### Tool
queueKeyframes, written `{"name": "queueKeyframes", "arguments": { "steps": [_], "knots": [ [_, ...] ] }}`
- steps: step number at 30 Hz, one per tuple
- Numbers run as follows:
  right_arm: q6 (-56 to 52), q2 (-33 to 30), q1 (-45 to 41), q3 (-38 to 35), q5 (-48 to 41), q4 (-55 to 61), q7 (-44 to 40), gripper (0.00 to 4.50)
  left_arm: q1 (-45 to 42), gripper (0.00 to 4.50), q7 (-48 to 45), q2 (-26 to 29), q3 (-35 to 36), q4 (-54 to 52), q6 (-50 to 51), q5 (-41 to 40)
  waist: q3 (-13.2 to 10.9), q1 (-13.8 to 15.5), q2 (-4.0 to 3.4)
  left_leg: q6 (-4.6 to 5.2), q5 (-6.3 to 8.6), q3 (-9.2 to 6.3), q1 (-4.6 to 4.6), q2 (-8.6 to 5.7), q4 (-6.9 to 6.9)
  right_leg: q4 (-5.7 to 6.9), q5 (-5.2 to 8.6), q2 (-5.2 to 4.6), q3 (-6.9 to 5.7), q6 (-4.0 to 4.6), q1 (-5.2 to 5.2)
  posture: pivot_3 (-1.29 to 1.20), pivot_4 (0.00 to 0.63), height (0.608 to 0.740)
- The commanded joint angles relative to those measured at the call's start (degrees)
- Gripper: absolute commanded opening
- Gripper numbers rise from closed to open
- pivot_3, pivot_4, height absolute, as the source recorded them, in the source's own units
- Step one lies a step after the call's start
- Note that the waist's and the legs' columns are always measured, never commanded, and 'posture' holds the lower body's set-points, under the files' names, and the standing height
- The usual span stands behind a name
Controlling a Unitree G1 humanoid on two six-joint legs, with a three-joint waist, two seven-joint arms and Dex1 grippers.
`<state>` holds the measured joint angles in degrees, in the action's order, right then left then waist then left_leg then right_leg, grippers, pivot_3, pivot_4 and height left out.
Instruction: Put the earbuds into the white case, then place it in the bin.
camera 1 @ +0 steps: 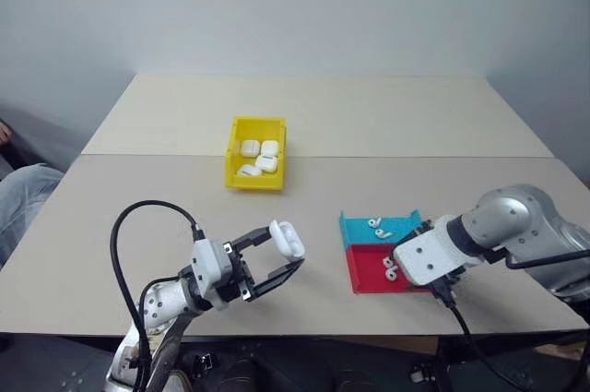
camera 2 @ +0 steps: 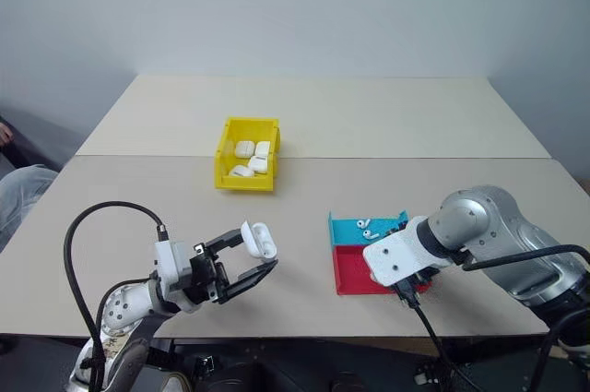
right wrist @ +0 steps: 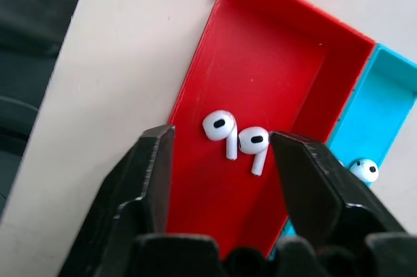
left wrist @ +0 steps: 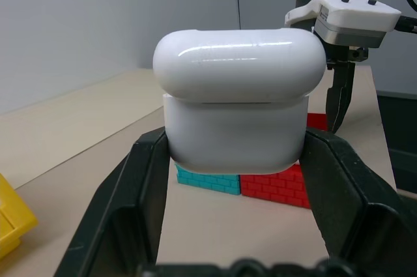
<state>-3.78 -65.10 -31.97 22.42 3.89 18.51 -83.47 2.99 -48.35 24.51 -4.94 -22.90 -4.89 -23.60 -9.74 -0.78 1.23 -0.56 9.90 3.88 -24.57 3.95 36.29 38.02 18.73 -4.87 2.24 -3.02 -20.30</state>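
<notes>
Yellow bin (camera 1: 255,163) is the anchor here, sitting mid-table with a few white cases already lying inside. Nearer the robot and a bit left of the bin, the left gripper (camera 1: 293,254) is pinched tight on the white case (camera 1: 288,238), holding it up off the table with the lid on top; from the eye views the lid looks wide open. Nearer and to the right of the bin sit the teal tray (camera 1: 355,227) and the red tray (camera 1: 366,271), touching each other. The right gripper (right wrist: 221,150) points down over the red tray, fingers partly spread and straddling two earbuds (right wrist: 236,137) that lie side by side on the tray floor, touching nothing so far as the views show. More earbuds sit in the teal tray. Looks like the earbud pickup step: next it probably needs to drop a little and close on just one bud, not both.
</notes>
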Motion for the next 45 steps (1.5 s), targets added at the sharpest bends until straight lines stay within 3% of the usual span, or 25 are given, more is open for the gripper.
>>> {"name": "queueKeyframes", "arguments": {
  "steps": [1, 11, 15, 45],
  "knots": [
    [6.72, 1.15, -1.95, 0.55, 1.86, -2.11, -1.76, 2.89, 0.41, 2.73, 1.18, 0.1, 0.54, -2.87, -0.14, 0.13, 0.0, -0.02, 0.0, 0.0, 0.0, 0.0, 0.0, 0.0, 0.0, 0.0, 0.0, 0.0, 0.0, 0.0, 0.0, 0.0, 0.15, 0.74],
    [16.67, 6.12, -7.45, 4.39, 6.17, -10.33, -6.16, 2.89, 1.58, 2.73, 3.6, 1.57, -0.08, -6.05, 4.17, 0.97, 0.0, -0.02, 0.0, 0.0, 0.0, 0.0, 0.03, 0.02, 0.0, 0.0, 0.0, 0.03, 0.0, 0.0, 0.02, 0.0, 0.15, 0.74],
    [20.08, 7.07, -8.77, 5.31, 6.71, -12.64, -7.18, 2.06, 1.3, 2.73, 5.0, 1.8, 0.22, -7.1, 6.63, 0.56, 0.0, 0.01, 0.0, 0.0, 0.0, 0.0, 0.03, 0.03, -0.01, 0.0, 0.0, 0.03, 0.0, 0.0, 0.02, 0.0, 0.15, 0.74],
    [25.6, 9.67, -9.93, 8.25, 9.77, -17.32, -7.2, 2.06, 1.71, 2.73, 6.69, 3.02, 0.36, -9.28, 10.38, 0.87, 0.0, 0.0, 0.0, 0.0, 0.0, 0.01, 0.04, 0.03, -0.01, 0.0, 0.0, 0.03, 0.0, 0.01, 0.02, 0.0, 0.15, 0.74]
  ]
}}
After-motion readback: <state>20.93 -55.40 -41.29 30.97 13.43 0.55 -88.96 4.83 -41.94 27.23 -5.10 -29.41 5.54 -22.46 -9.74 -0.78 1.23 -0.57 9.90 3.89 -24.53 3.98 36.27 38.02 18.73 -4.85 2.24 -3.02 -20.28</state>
